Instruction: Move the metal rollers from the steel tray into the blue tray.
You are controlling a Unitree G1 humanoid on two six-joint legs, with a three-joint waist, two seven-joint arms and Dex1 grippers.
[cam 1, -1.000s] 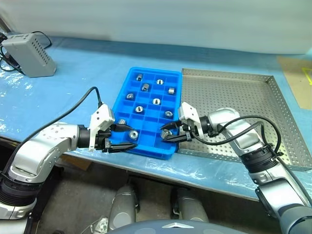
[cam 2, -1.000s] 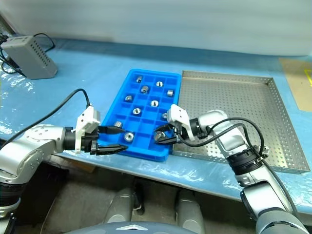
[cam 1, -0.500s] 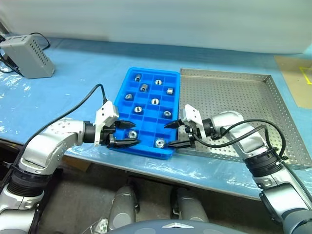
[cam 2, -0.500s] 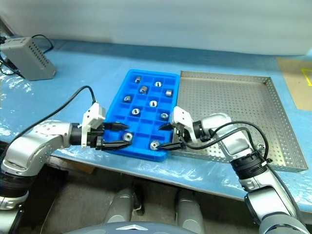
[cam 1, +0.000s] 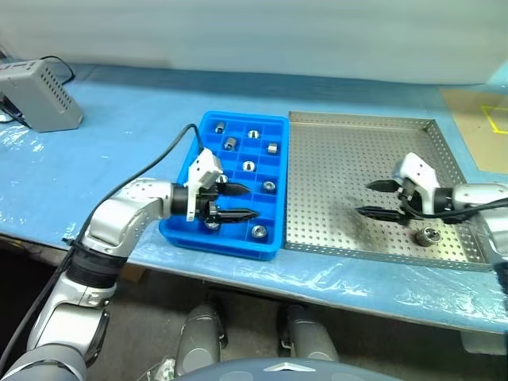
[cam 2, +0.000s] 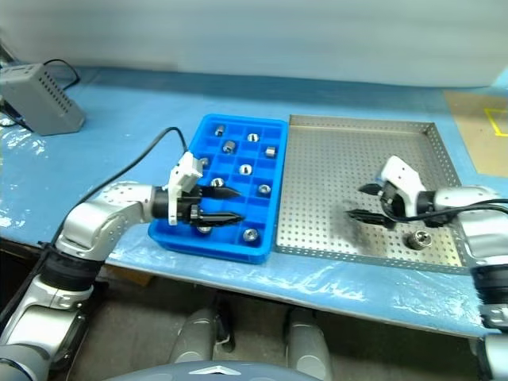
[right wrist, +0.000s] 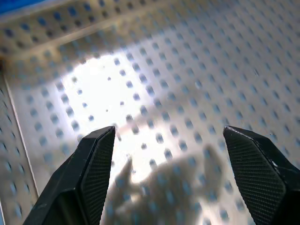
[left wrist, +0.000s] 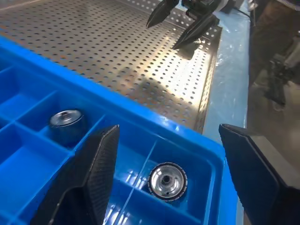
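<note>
The left gripper (cam 1: 238,202) hovers low over the near end of the bright blue plastic compartment tray (cam 1: 279,125), jaws spread wide and empty, with small silvery hollow metal rollers (cam 1: 259,232) sitting one to a compartment beneath and beyond it. Over on the big perforated steel tray (cam 1: 361,121), the right gripper (cam 1: 370,198) hangs above the dotted floor, jaws wide and holding nothing. One last roller (cam 1: 429,236) rests on the steel floor by the near rim, just beside that gripper.

No lettering I can read on my blue tray (cam 1: 279,190), none on my steel tray (cam 1: 349,175), no labels, brands or numbers on my blue-covered counter (cam 1: 119,151)
</note>
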